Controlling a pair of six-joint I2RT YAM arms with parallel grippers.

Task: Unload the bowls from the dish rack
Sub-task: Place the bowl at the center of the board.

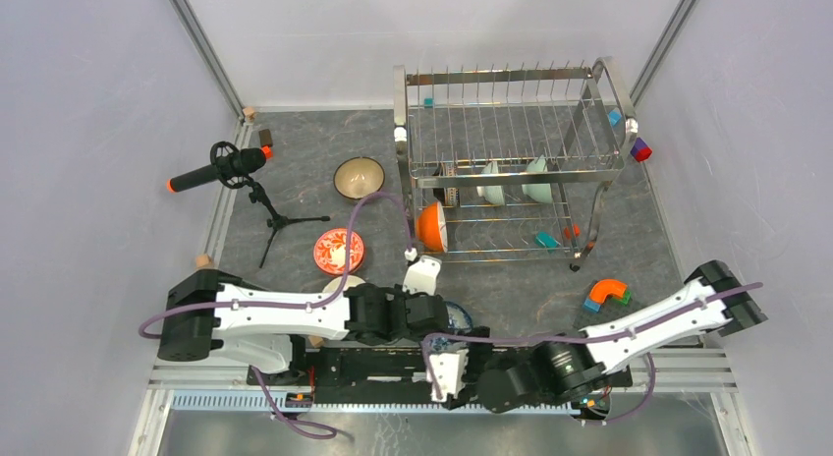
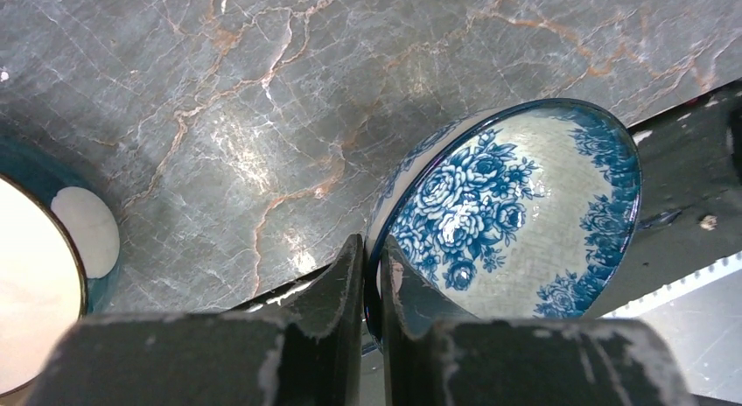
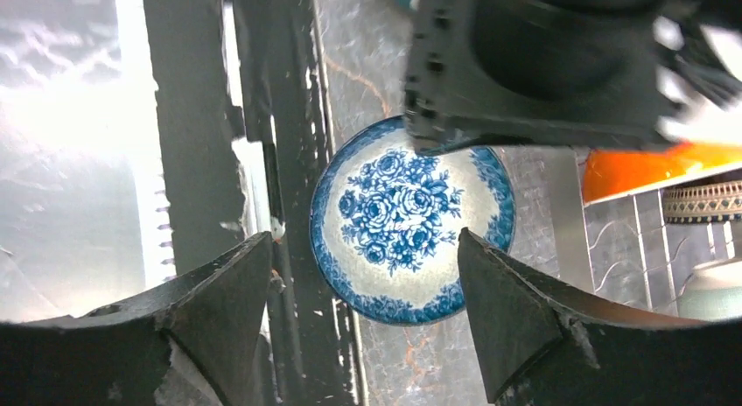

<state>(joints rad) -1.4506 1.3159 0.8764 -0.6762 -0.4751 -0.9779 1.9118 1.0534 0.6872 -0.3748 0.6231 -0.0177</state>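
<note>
The chrome dish rack (image 1: 511, 102) stands at the back right. On its lower tier an orange bowl (image 1: 430, 227), a patterned bowl (image 1: 449, 181) and two pale green bowls (image 1: 494, 186) stand on edge. My left gripper (image 2: 374, 257) is shut on the rim of a blue-and-white bowl (image 2: 516, 213), held tilted just above the table's near edge. My right gripper (image 3: 363, 240) is open right in front of that bowl (image 3: 411, 222) and does not touch it. A tan bowl (image 1: 359, 177) and a red patterned bowl (image 1: 338, 251) sit on the table left of the rack.
A pale bowl (image 2: 35, 283) sits by my left wrist, partly under the arm. A microphone on a small tripod (image 1: 221, 169) stands at the back left. Coloured blocks (image 1: 607, 294) lie front right of the rack. Black frame rails (image 3: 188, 117) run along the near edge.
</note>
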